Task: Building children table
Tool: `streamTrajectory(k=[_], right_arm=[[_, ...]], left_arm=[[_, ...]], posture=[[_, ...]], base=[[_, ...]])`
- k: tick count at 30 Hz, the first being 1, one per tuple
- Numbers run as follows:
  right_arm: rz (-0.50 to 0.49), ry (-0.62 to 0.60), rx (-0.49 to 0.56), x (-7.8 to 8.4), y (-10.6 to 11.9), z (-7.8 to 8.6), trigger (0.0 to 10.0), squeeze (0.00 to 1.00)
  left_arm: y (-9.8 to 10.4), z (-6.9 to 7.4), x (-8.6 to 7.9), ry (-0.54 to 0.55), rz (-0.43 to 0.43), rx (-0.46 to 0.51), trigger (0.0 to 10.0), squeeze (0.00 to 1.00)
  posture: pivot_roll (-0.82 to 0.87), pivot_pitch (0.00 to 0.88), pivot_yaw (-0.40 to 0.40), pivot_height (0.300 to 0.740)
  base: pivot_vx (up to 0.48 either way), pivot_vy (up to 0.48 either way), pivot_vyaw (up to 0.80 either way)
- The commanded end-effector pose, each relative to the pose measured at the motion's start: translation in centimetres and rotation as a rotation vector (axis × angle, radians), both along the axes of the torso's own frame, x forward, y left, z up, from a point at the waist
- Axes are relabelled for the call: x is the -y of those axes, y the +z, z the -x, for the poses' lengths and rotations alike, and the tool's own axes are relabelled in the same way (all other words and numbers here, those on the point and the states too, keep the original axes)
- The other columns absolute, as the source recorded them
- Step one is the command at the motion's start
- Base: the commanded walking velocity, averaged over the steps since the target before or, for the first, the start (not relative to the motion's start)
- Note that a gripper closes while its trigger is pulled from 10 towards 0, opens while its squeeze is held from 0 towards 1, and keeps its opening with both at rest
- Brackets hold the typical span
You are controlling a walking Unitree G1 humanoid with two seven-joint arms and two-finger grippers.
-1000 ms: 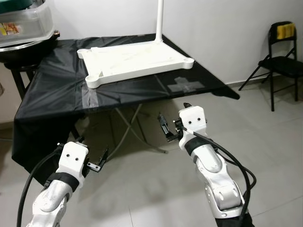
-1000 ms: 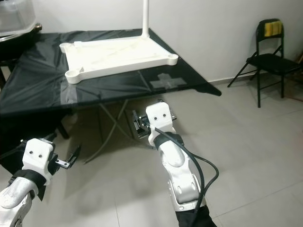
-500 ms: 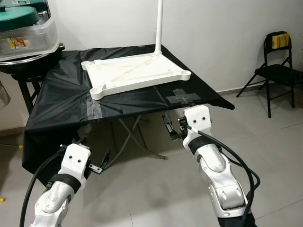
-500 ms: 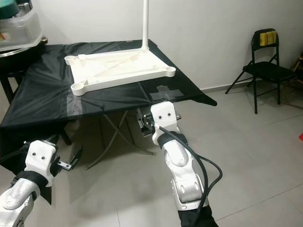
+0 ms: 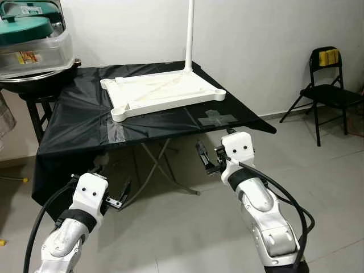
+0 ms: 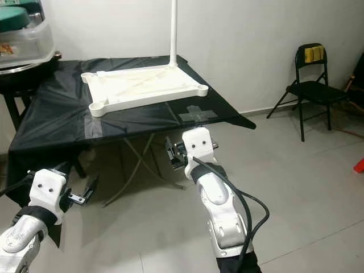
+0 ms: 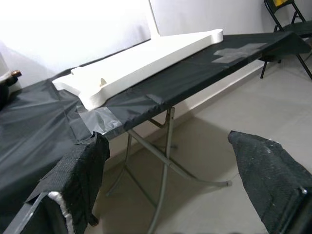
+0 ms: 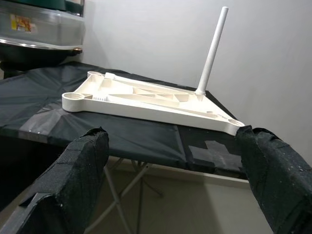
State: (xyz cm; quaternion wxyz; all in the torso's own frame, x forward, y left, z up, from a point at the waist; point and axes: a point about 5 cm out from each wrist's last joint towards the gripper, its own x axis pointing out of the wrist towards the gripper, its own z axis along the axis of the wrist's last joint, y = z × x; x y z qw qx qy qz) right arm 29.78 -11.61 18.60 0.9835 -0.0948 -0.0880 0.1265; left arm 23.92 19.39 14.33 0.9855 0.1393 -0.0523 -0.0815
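A white children's table top (image 5: 162, 94) lies upside down on a table draped in black cloth (image 5: 79, 125). One white leg (image 5: 189, 34) stands upright in its far right corner. The other corner sockets I can see hold nothing. My left gripper (image 5: 111, 181) hangs open, low, in front of the cloth's near edge. My right gripper (image 5: 213, 149) is open too, just below the table's near right corner. In the wrist views the black fingers (image 7: 73, 185) (image 8: 278, 180) stand wide apart with nothing between them, facing the table top (image 8: 146, 100).
A black folding chair (image 5: 327, 85) with a yellow thing on its back stands by the wall at right. A clear plastic container with a green lid (image 5: 31, 40) sits on a stand at left. Grey tape patches (image 5: 219, 118) mark the cloth. Grey tiled floor lies around me.
The whole picture has shifted and the table looks a little smaller and farther, so the camera has moved. Both grippers keep the same open pose.
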Motion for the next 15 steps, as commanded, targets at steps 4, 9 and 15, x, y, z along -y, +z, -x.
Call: streamTrajectory(k=[4,9,15], right_arm=[[-0.014,0.005,-0.021,0.04,-0.68,0.02,10.0,0.00],[-0.016,0.004,-0.021,0.07,-0.69,0.06,10.0,0.00],[-0.017,0.005,-0.025,0.07,-0.75,0.12,10.0,0.00]], left_arm=[[-0.32,0.01,-0.28,0.023,-0.007,-0.006,10.0,0.00],[-0.42,0.03,-0.58,0.044,0.008,-0.010,10.0,0.00],[-0.55,0.09,-0.77,0.048,-0.006,-0.022,10.0,0.00]], posture=[[-0.03,0.000,-0.054,0.740],[-0.03,0.000,-0.054,0.740],[-0.02,0.000,-0.052,0.740]], base=[[0.000,-0.480,0.00],[0.000,0.000,0.00],[0.000,0.000,0.00]])
